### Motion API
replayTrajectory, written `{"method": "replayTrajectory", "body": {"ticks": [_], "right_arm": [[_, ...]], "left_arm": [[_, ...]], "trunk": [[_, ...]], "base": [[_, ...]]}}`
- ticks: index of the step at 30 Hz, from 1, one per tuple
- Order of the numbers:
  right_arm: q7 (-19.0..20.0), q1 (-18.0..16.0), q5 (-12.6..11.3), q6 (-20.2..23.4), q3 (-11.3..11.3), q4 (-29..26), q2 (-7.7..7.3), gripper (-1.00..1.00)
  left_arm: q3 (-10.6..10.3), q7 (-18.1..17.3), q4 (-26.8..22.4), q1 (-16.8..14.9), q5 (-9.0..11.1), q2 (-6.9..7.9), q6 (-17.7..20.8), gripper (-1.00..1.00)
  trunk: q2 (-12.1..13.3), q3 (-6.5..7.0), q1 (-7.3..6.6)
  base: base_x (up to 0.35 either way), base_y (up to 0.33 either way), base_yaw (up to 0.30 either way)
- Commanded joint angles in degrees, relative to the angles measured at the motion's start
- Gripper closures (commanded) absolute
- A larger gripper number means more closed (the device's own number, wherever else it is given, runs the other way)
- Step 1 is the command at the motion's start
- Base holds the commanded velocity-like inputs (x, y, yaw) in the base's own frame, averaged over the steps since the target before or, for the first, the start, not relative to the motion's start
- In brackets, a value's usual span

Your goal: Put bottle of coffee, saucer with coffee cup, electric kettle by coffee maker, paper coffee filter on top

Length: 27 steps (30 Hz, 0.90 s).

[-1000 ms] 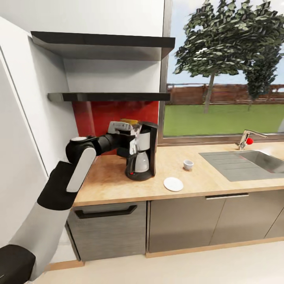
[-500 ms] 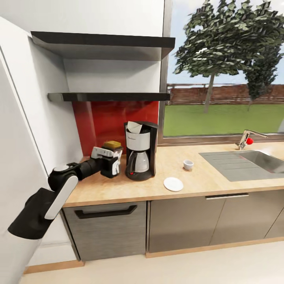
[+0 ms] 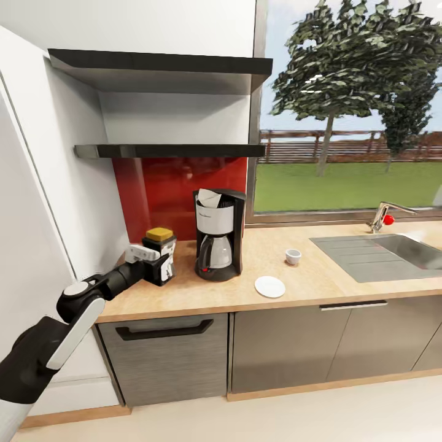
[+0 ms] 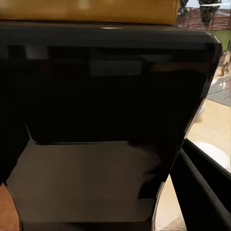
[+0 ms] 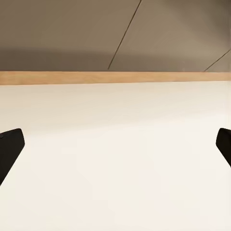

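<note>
the left gripper (image 3: 161, 265) is reaching in from the near left edge of the countertop (image 3: 319, 276) and clamping on the bottle of coffee (image 3: 160, 264), a dark jar with a yellow lid that is standing upright on the wood just left of the coffee maker (image 3: 219, 235). in the left wrist view the bottle of coffee (image 4: 110, 110) is sitting right up against the camera, dark body below and yellow lid at the far edge, with one black finger (image 4: 202, 187) lying along its side. the right gripper (image 5: 115, 151) is hanging with its fingertips (image 5: 9, 149) spread wide apart over pale floor, a wooden strip and grey cabinet fronts beyond them. right of the coffee maker and nearer the counter's front edge, the white saucer (image 3: 270, 286) is lying flat; the coffee cup (image 3: 293, 256) is standing a little behind and right of it, apart from it, on the bare wood. the coffee maker is standing against the red backsplash (image 3: 159, 190), with a white paper coffee filter (image 3: 209, 197) poking out of its top. further right, the sink (image 3: 393, 252) and its faucet (image 3: 385, 216) are sitting under the window (image 3: 350, 104). two dark shelves (image 3: 169, 150) are hanging on the wall above the coffee maker.
</note>
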Motion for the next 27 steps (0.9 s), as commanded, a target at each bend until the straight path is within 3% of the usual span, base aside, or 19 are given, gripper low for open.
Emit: {"method": "replayTrajectory", "body": {"ticks": [1, 8, 19, 21, 24, 27], "right_arm": [[-0.1, 0.0, 0.1, -0.2, 0.0, 0.0, 0.02, -1.00], [-0.2, 0.0, 0.1, -0.2, 0.0, 0.4, 0.01, -1.00], [0.0, 0.0, 0.0, -0.2, -0.1, 0.9, -0.07, -1.00], [0.1, 0.0, 0.0, -0.1, -1.0, 0.8, -0.09, -1.00], [0.1, -0.1, -0.1, 0.2, -5.4, 0.6, 0.07, -1.00], [0.2, -0.1, -0.2, 0.4, -8.0, -2.0, 0.51, -1.00]], "left_arm": [[0.0, 0.0, -0.1, 0.2, 0.3, 0.04, 0.3, 1.00], [1.4, -0.1, -0.1, 0.7, 0.4, 0.04, 0.3, 1.00], [1.4, 0.0, 0.0, 0.7, 0.4, -0.04, 0.2, 1.00], [1.4, -0.1, 0.0, 0.8, 0.5, -0.07, 0.2, 1.00], [1.3, -0.1, 0.0, 0.8, 0.5, -0.11, 0.2, 1.00], [1.3, -0.1, 0.1, 0.8, 0.5, -0.13, 0.2, 1.00]], "trunk": [[-0.1, -0.09, 0.02], [-0.1, -0.09, 0.02], [-4.5, -2.07, 2.43], [-5.3, -2.43, 2.87], [-6.5, -2.97, 3.53], [-7.7, -3.50, 4.19]], "base": [[0.000, 0.000, 0.000], [0.000, 0.000, 0.000], [0.000, 0.000, 0.000], [0.000, 0.000, 0.000], [0.000, 0.000, 0.000], [0.000, 0.000, 0.000]]}}
